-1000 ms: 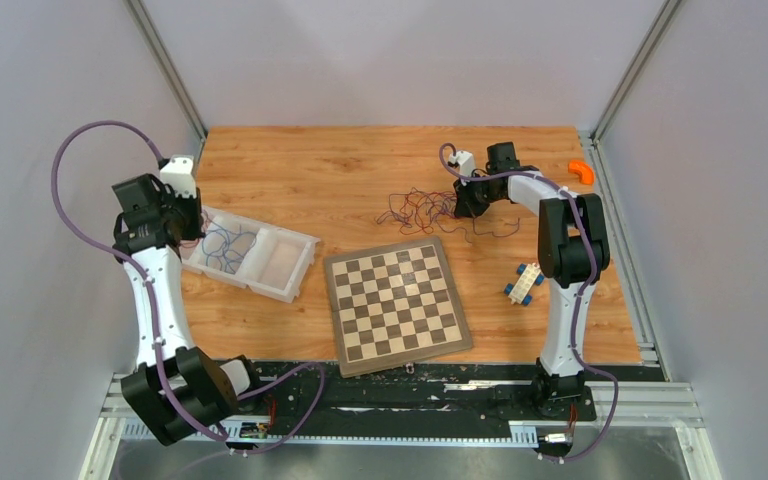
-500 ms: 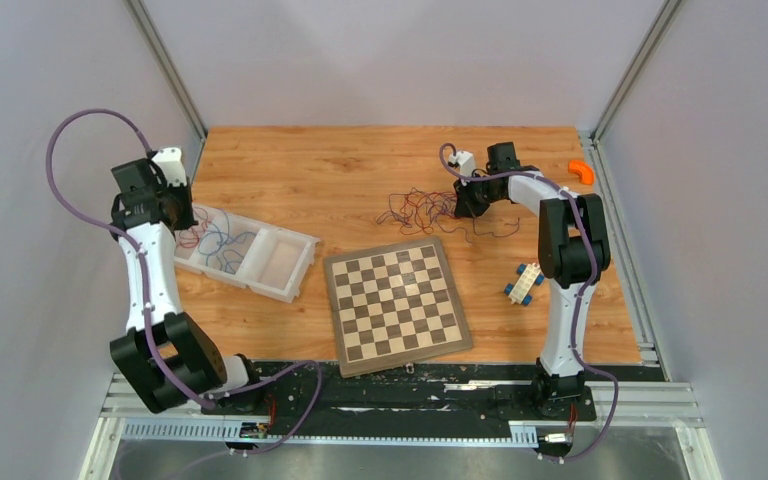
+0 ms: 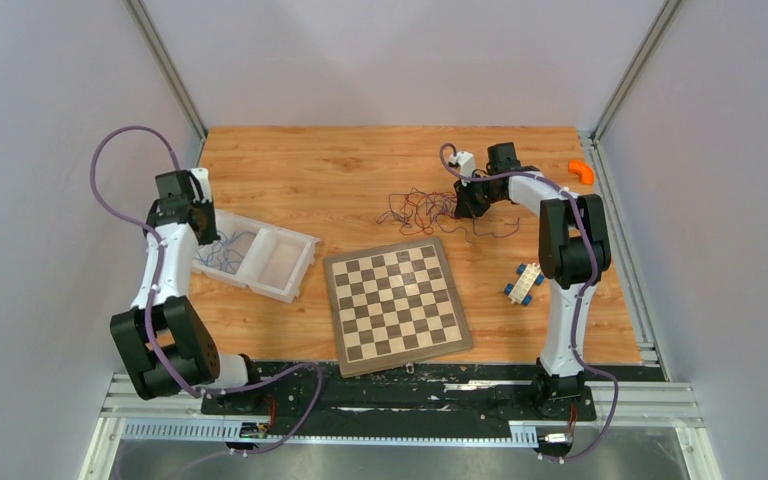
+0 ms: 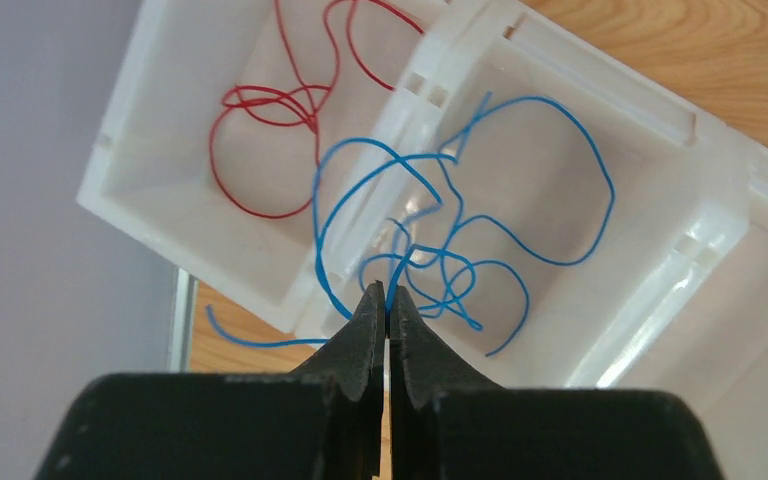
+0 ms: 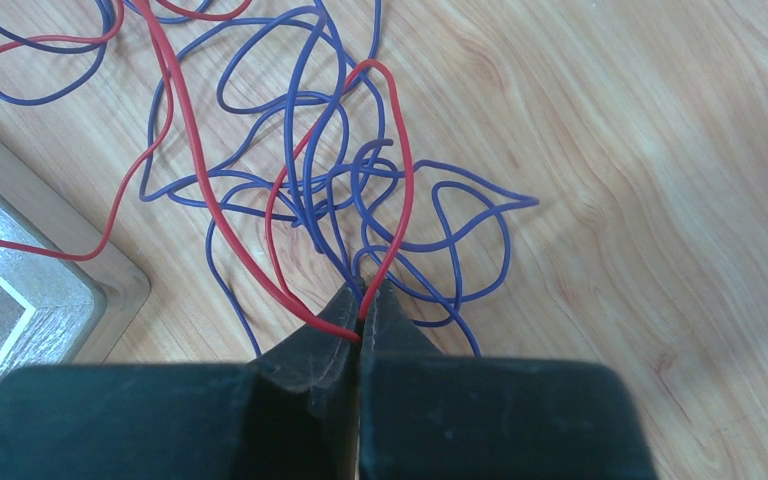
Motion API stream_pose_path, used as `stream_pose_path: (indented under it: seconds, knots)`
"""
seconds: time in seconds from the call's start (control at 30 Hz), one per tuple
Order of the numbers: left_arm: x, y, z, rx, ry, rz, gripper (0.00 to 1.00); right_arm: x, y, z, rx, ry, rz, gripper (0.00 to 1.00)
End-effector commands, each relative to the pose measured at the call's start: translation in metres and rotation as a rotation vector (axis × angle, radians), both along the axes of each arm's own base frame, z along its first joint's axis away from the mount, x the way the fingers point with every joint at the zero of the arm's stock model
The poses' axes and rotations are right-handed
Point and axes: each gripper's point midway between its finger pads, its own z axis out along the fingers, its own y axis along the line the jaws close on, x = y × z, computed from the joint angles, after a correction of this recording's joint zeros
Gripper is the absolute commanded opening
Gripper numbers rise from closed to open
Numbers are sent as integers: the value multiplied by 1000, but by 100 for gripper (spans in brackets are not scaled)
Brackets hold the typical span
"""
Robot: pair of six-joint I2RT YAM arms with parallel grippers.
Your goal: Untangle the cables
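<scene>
Left gripper (image 4: 387,300), clenching thin blue cable (image 4: 316,225), now above white plastic tray (image 4: 125,205); right gripper (image 5: 360,300) unmoved, pinching thin red cable (image 5: 408,185). Drop-off likely next.

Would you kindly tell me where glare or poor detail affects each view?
Left wrist: glare on the white tray; the blue cable is sharp, the left hand underexposed black. Right wrist: sheen washes out the chessboard corner; the red cable is crisp. Top external: even light, the cables barely resolved.

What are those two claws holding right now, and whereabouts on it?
The left claw pinches a blue cable partway along, above the white tray. The right claw pinches a red cable mid-length, low over the table.
</scene>
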Motion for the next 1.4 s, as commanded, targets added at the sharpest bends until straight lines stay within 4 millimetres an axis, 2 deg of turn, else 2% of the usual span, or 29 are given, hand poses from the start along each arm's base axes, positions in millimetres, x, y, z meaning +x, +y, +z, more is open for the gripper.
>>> stream_pose_path:
  seconds: [0.0,0.13,0.4,0.43,0.47,0.5,0.53,0.57,0.6,0.63,0.67,0.7,0.73,0.8,0.87,0.97,1.03,1.07,1.1,1.13,1.17,1.2,1.23,1.27,1.3,1.33,1.37]
  knots:
    - [5,-26,5,-42,-79,-65,0,0,4,25,18,-38,0,0]
    - [1,-41,-15,-117,-43,-87,0,0,3,24,18,-35,-3,0]
    - [6,-42,-64,-179,82,-55,0,-2,5,28,31,-36,2,0]
    - [6,-43,-72,-193,110,-59,4,-3,8,32,44,-37,11,0]
    - [9,-47,-70,-215,117,-73,8,-5,10,37,58,-40,20,0]
    - [11,-52,-69,-247,119,-95,16,-6,13,44,75,-46,30,0]
    - [14,-54,-56,-254,93,-113,26,-8,16,51,95,-53,42,0]
    - [20,-60,-42,-275,51,-142,31,-10,20,61,119,-62,56,0]
    - [22,-62,-20,-259,-17,-174,44,-13,24,71,148,-72,73,0]
    - [26,-69,-3,-272,-67,-215,50,-16,28,82,178,-81,86,0]
    - [26,-72,20,-249,-129,-257,63,-19,33,93,213,-88,104,0]
    - [28,-78,39,-255,-170,-299,70,-21,38,104,244,-95,118,0]
    - [25,-81,58,-226,-211,-353,81,-24,43,114,272,-100,132,0]
    - [24,-92,88,-202,-275,-462,96,-29,53,133,321,-111,165,0]
    - [25,-105,111,-194,-345,-574,100,-33,64,150,361,-126,201,0]
    - [35,-136,141,-244,-472,-750,100,-40,83,180,423,-150,267,0]
    - [47,-157,146,-295,-525,-822,100,-43,95,197,444,-177,302,0]
    - [51,-174,146,-305,-535,-874,100,-43,97,206,452,-192,311,0]
    - [62,-182,141,-293,-543,-914,100,-43,99,214,464,-202,320,0]
    - [65,-203,137,-305,-534,-974,100,-43,100,221,470,-212,322,0]
    - [78,-212,128,-311,-521,-1009,100,-43,100,226,471,-220,321,0]
    - [83,-235,124,-323,-516,-1056,100,-43,98,228,469,-227,319,0]
    - [98,-245,110,-361,-480,-1055,99,-45,97,230,464,-237,318,0]
    - [107,-265,118,-372,-496,-1094,98,-47,95,230,458,-243,318,0]
    - [120,-278,90,-439,-425,-1086,96,-50,92,228,451,-249,319,0]
    - [129,-297,98,-461,-437,-1128,95,-54,90,227,443,-257,322,0]
    - [140,-309,70,-518,-370,-1115,92,-58,88,224,433,-257,318,0]
